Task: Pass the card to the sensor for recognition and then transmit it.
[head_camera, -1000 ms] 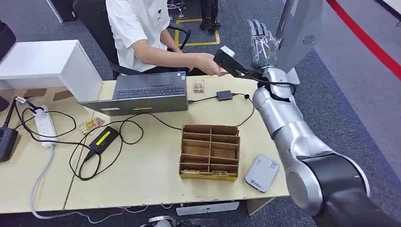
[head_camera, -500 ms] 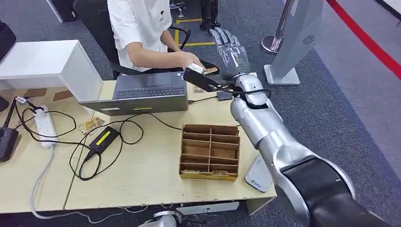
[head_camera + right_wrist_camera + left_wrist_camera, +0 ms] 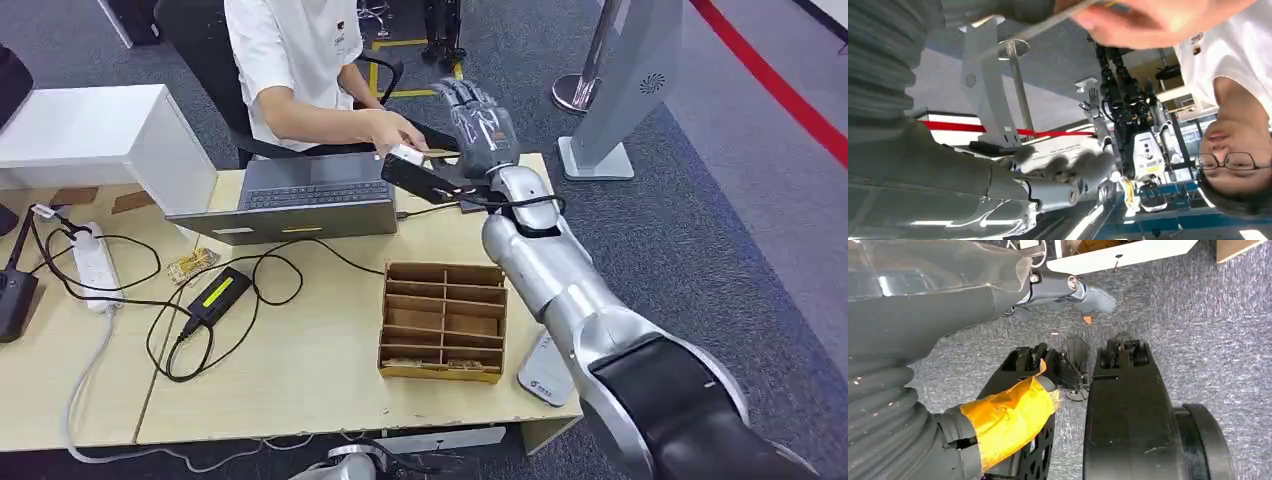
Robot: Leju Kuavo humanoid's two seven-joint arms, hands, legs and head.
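Right hand (image 3: pixel 478 120) now nearer person's hand (image 3: pixel 396 130), card (image 3: pixel 437 153) between.

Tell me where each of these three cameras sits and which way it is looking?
Head view: high on the robot, looking forward and down at the pale wooden desk; its silver right arm reaches toward the seated person in a white shirt.
Left wrist view: behind the left hand, hanging down, facing grey carpet.
Right wrist view: behind the right hand, turned upside down, facing that person.
Shared: head and right wrist views both show the right hand, the person and the grey standing panel.
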